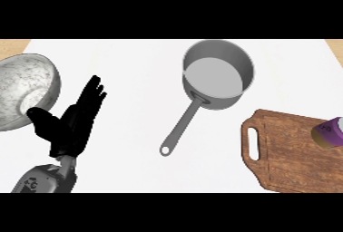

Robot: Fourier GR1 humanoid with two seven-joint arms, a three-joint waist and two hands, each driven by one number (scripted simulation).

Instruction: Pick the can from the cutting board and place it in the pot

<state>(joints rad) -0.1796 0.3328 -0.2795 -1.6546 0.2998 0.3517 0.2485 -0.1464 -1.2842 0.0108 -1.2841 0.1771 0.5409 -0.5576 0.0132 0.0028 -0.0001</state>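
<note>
The can (pixel 330 132), purple-topped with a tan side, is standing upright on the wooden cutting board (pixel 288 158), at about 3 o'clock in the view and partly cut off by the right edge. The board is sitting at 4 o'clock, its handle slot facing toward the centre. The pot (pixel 218 72) is standing at roughly 12 to 1 o'clock, well apart from the board, its long handle (pixel 179 131) running down toward 7 o'clock. The pot's inside is showing bare grey.

The left hand (pixel 75 118) is resting at 9 o'clock, released, fingers straight and pointing up, holding nothing. A speckled metal bowl (pixel 25 90) is sitting just beside it at 10 o'clock. The right hand is not showing in the view, so its state cannot be told.

Judgement: the pick is not yet begun. The can is nearest the right side, so the right hand is looking like the one to use. Because the can is upright and near the board's far edge, the approach probably wants to come from the side, wrapping around the tan body. The carry toward 12 o'clock wants enough lift to clear the pot's rim, arriving over the bowl of the pot and away from the handle.
</note>
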